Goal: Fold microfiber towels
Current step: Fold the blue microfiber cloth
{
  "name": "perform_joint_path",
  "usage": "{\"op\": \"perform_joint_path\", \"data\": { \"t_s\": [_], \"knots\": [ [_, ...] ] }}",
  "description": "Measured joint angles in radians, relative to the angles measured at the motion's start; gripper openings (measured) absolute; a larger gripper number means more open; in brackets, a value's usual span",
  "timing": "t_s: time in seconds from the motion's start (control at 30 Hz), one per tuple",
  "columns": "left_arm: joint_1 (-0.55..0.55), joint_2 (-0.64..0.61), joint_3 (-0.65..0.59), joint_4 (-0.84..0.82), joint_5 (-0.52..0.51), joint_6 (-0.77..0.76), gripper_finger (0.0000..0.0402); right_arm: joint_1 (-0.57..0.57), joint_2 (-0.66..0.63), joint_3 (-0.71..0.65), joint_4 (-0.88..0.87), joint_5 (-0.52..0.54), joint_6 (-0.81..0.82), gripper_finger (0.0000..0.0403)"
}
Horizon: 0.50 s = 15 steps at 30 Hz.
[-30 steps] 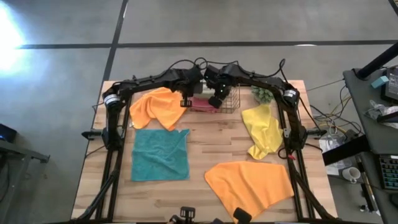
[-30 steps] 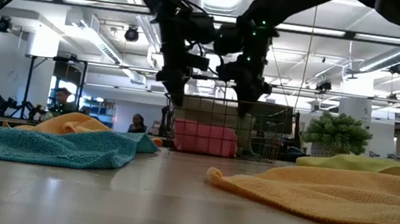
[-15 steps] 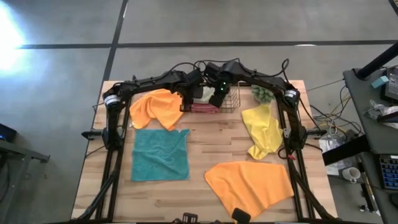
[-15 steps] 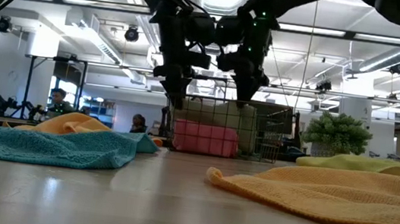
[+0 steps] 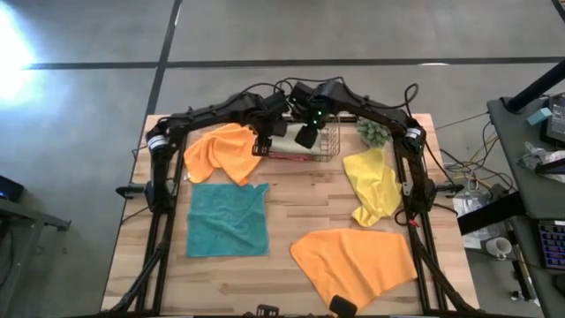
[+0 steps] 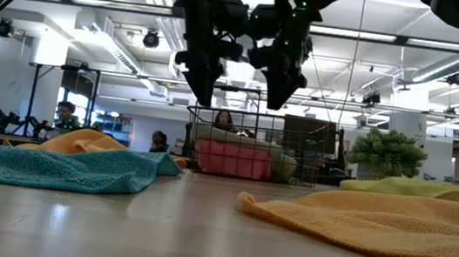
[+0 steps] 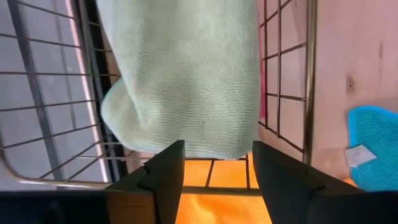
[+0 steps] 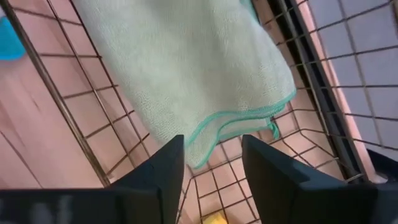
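Observation:
A sage green towel (image 5: 284,139) lies folded in the copper wire basket (image 5: 328,150) at the far middle of the table. It rests on a pink towel (image 6: 227,159). Both grippers hang just above the basket, open, with nothing between their fingers. My left gripper (image 5: 261,142) is over the basket's left end, and in its wrist view (image 7: 217,167) the green towel (image 7: 186,81) lies beyond the fingers. My right gripper (image 5: 306,135) is over the basket's middle, and its wrist view (image 8: 211,167) shows the towel's teal-stitched edge (image 8: 239,121).
An orange towel (image 5: 225,152) lies crumpled left of the basket, with a teal towel (image 5: 228,219) spread flat in front of it. A yellow towel (image 5: 372,184) lies at the right and a second orange towel (image 5: 353,261) near the front right. A small green plant (image 5: 372,132) stands right of the basket.
Both grippers have opened and risen out of the basket. They have let go of the sage green towel, which now lies settled on the pink towel inside the basket.

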Motion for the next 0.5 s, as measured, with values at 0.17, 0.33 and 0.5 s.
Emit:
{"op": "perform_joint_path", "data": {
  "t_s": [0.17,0.33,0.5],
  "knots": [
    [-0.001,-0.037,0.050,-0.022,0.000,-0.036,0.0173,0.000,-0.002,0.069,-0.052,0.000,-0.008,0.0154],
    [-0.001,-0.140,0.035,-0.052,0.003,-0.209,0.0173,0.004,-0.056,0.094,-0.084,0.000,0.008,0.0138],
    [-0.034,-0.261,-0.086,-0.063,0.057,-0.419,0.0173,0.045,-0.155,0.019,-0.079,-0.003,0.038,0.0125]
  ]
}}
